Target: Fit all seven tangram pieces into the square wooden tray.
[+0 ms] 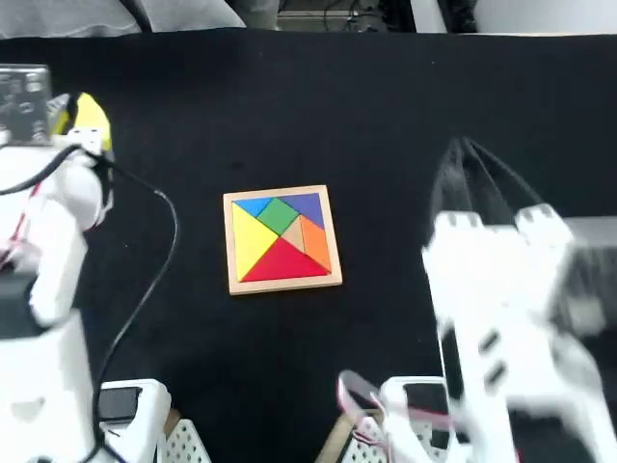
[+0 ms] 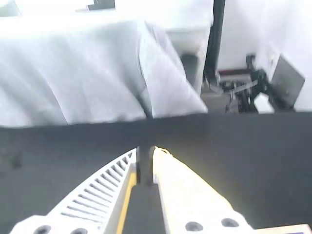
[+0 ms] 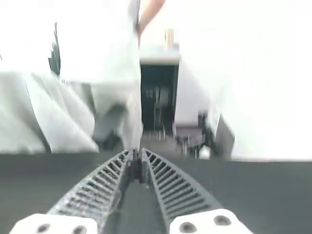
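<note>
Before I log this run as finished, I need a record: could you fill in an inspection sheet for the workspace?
Surface: black table cloth, lying flat.
Job's things: square wooden tray mid-table; tangram pieces in seven colours fill it.
Clutter: nothing seen.
Grippers: left gripper shut, empty; right gripper shut, empty; both away from the tray.
Cables: left arm's own black cable loops in the air beside the tray, not touching it.
Surroundings: white cloth behind the table.

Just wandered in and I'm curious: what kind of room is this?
Probably a robotics lab or workshop: two white robot arms at a black-covered table, a puzzle tray, cluttered equipment behind.
</note>
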Available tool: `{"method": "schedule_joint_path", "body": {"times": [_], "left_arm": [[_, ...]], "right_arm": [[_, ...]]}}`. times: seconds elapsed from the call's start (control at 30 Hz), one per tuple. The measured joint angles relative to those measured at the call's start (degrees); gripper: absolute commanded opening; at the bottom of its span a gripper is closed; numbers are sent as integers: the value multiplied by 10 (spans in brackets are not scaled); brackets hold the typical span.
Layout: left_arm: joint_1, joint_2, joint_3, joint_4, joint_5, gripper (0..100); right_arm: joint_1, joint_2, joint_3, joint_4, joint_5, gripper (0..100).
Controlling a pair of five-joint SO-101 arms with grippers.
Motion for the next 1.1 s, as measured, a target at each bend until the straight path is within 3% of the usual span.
{"method": "schedule_joint_path", "body": {"times": [0.2, 0.4, 0.67, 0.73, 1.0, 1.1], "left_arm": [[11, -81, -138, 137, 0, 69], [47, -249, -104, 233, 0, 69], [49, -544, 208, 154, 0, 69], [50, -551, 261, 147, 0, 69], [27, -564, 307, 155, 33, 69], [18, -564, 312, 140, 43, 69]], "right_arm": [[-1, -128, 11, 2, 0, 13], [-2, -252, 125, 11, 0, 120], [1, -336, 265, 11, 0, 155], [5, -336, 270, 15, 0, 155], [4, -336, 271, 50, 0, 156], [4, -336, 272, 14, 0, 156]]}}
